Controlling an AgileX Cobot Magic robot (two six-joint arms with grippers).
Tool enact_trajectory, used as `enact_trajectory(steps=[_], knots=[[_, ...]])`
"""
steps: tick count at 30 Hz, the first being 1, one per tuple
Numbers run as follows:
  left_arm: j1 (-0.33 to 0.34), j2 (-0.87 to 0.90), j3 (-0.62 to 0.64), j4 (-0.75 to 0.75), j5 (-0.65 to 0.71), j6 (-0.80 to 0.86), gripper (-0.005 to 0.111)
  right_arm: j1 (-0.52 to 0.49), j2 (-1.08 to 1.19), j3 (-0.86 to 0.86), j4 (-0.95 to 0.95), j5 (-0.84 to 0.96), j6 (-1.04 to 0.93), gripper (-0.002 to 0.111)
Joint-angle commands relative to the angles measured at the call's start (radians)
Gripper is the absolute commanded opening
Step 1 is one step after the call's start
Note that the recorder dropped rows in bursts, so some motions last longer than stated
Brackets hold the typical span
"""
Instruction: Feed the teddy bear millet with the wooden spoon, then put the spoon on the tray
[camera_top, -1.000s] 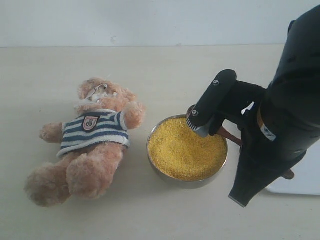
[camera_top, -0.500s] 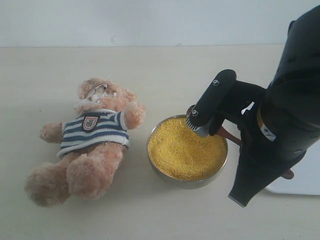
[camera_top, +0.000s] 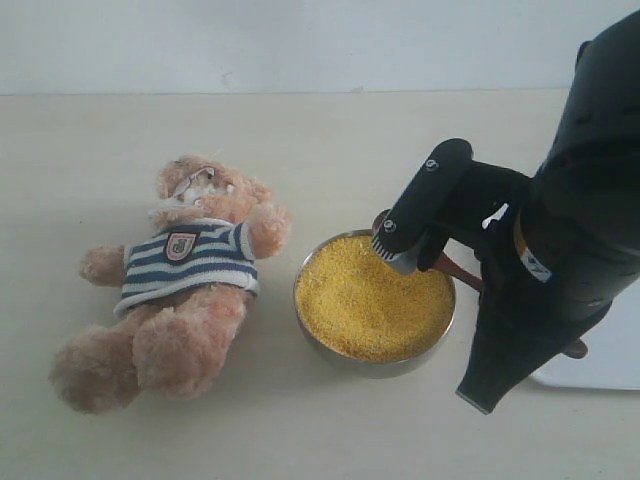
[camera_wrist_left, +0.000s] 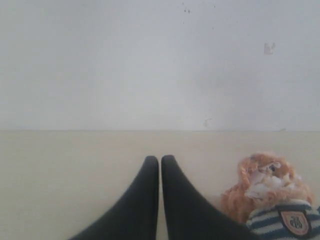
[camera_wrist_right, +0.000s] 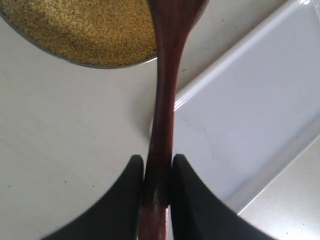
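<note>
So, from the left: my left gripper (camera_wrist_left: 160, 165) has its fingers pressed together with nothing between them, high over the table (camera_top: 300, 140) and well clear of the bear's head. The bear (camera_top: 185, 270) lies on its back, face up, near the bowl (camera_top: 330, 345) but not touching it. I judge it soft and light, so a push from the spoon may shift it.

The millet (camera_top: 370, 305) fills the bowl almost to the rim. These grains are fine and loose, and I expect they roll off at any tilt.

The spoon (camera_wrist_right: 162, 125) is stiff, light, smooth wood. My right gripper (camera_wrist_right: 157, 165) pinches its thin handle close to the far end, which gives good reach. I think such a round handle can twist in the pinch, so the head must be kept level. The head reaches over the bowl's rim; whether it is in the grains I cannot tell.

The right arm (camera_top: 560, 250) comes in from the right and slopes down, with the wrist above the right side of the bowl. The tray (camera_wrist_right: 250, 125) lies just beside the bowl, under the handle and the arm.
</note>
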Motion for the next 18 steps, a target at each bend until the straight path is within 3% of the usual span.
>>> enact_trajectory(steps=[1, 5, 10, 11, 13, 18], knots=[[-0.003, -0.002, -0.004, -0.009, -0.093, -0.017, 0.004, 0.003, -0.01, -0.009, -0.008, -0.004, 0.005, -0.001], [-0.003, -0.002, -0.004, -0.051, -0.236, -0.256, 0.004, 0.003, -0.01, -0.009, -0.008, -0.001, -0.009, -0.001], [-0.003, -0.002, -0.004, -0.057, -0.266, -0.456, 0.004, 0.003, 0.009, -0.009, -0.008, 0.025, -0.041, -0.001], [-0.003, -0.002, -0.004, -0.057, -0.249, -0.572, 0.004, 0.003, 0.021, -0.01, -0.01, 0.039, -0.046, -0.001], [-0.003, -0.002, -0.004, -0.057, -0.226, -0.654, 0.004, 0.003, 0.046, -0.014, -0.015, 0.071, -0.062, -0.001], [-0.003, -0.002, -0.013, -0.029, 0.031, -0.638, 0.004, 0.003, 0.101, -0.045, -0.037, 0.106, -0.076, -0.001]])
